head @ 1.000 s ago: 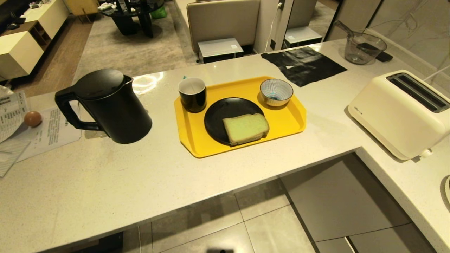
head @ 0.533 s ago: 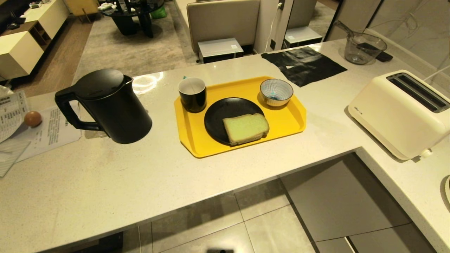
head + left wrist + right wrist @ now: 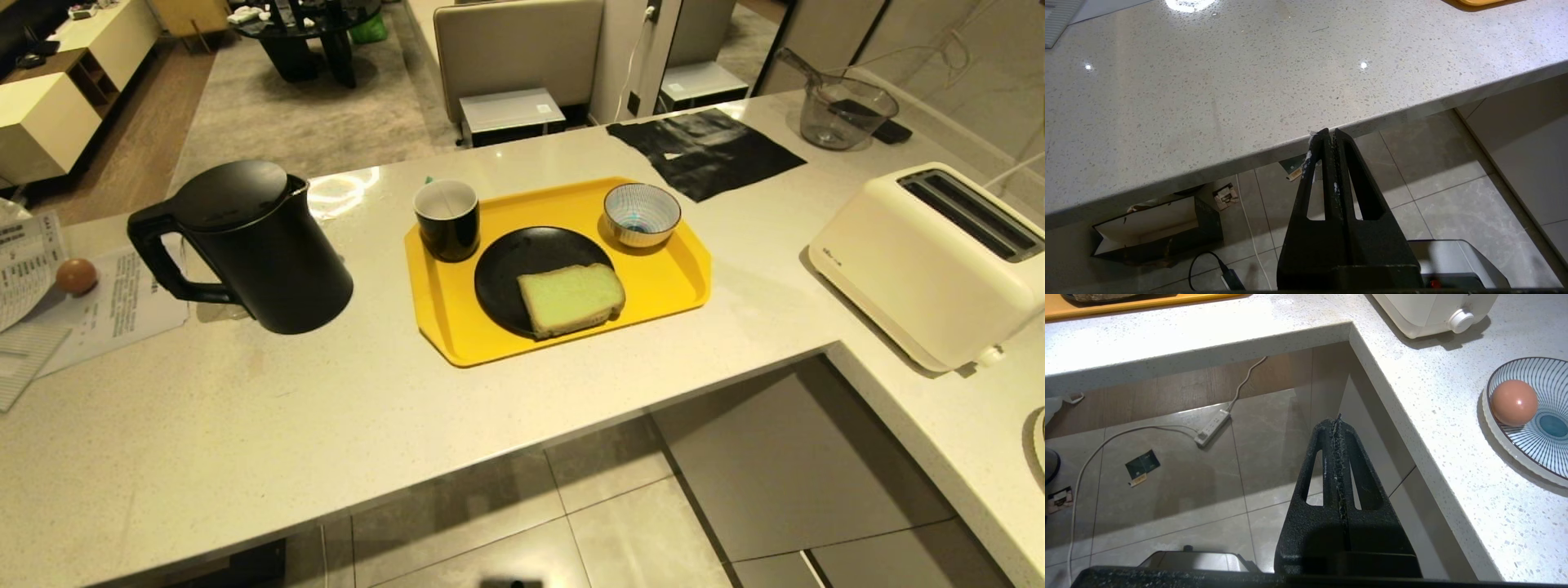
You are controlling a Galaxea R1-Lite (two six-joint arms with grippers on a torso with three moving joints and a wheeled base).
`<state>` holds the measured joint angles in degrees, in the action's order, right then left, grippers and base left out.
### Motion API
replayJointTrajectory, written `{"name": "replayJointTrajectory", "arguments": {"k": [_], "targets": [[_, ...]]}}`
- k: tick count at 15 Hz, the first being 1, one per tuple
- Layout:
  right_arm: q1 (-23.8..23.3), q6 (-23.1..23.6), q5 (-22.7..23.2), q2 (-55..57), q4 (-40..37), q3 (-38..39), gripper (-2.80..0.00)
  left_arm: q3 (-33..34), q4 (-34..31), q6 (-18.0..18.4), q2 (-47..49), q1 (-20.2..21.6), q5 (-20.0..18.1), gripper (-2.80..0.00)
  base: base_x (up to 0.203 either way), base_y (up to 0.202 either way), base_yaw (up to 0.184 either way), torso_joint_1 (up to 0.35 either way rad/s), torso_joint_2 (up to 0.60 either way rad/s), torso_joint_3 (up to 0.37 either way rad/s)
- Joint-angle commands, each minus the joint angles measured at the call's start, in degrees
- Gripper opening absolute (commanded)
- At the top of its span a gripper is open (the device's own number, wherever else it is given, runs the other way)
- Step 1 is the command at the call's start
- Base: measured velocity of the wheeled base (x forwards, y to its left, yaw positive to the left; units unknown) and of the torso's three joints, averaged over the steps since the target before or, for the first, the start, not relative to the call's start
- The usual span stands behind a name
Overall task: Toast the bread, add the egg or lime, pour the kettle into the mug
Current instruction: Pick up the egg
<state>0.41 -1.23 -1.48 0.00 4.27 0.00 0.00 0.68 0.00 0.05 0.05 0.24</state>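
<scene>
The bread [image 3: 571,300], pale green with a tan crust, lies on a black plate [image 3: 510,265] on a yellow tray [image 3: 678,278]. The black mug [image 3: 446,219] stands at the tray's back left corner. The matte-black kettle [image 3: 253,245] stands left of the tray, handle pointing left. One brown egg [image 3: 76,276] rests on papers at the far left; another egg [image 3: 1513,402] lies in a striped dish [image 3: 1541,445] on the right counter. No lime shows. My left gripper [image 3: 1329,132] hangs shut just out past the counter's front edge. My right gripper [image 3: 1336,421] hangs shut over the floor by the counter's inner corner. Both are empty.
A cream toaster [image 3: 931,261] stands on the right counter wing. A blue-and-white striped bowl [image 3: 642,214] sits on the tray's back right. A black cloth [image 3: 706,151] and a clear measuring jug [image 3: 845,110] lie behind. Papers [image 3: 122,306] cover the counter's left end.
</scene>
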Motion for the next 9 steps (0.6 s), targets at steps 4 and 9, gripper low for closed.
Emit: {"name": "replayJointTrajectory", "arguments": {"k": [4,9], "targets": [[0.0,0.0,0.0,0.2,0.0,1.5,-2.8,0.0,0.0,0.0,0.0,0.0,0.0,-2.8,0.0,0.0,0.0,0.0,0.0,0.0],[0.0,0.1,0.0,0.2,0.0,1.5,-2.8,0.0,0.0,0.0,0.0,0.1,0.0,-2.8,0.0,0.0,0.0,0.0,0.0,0.0]]}}
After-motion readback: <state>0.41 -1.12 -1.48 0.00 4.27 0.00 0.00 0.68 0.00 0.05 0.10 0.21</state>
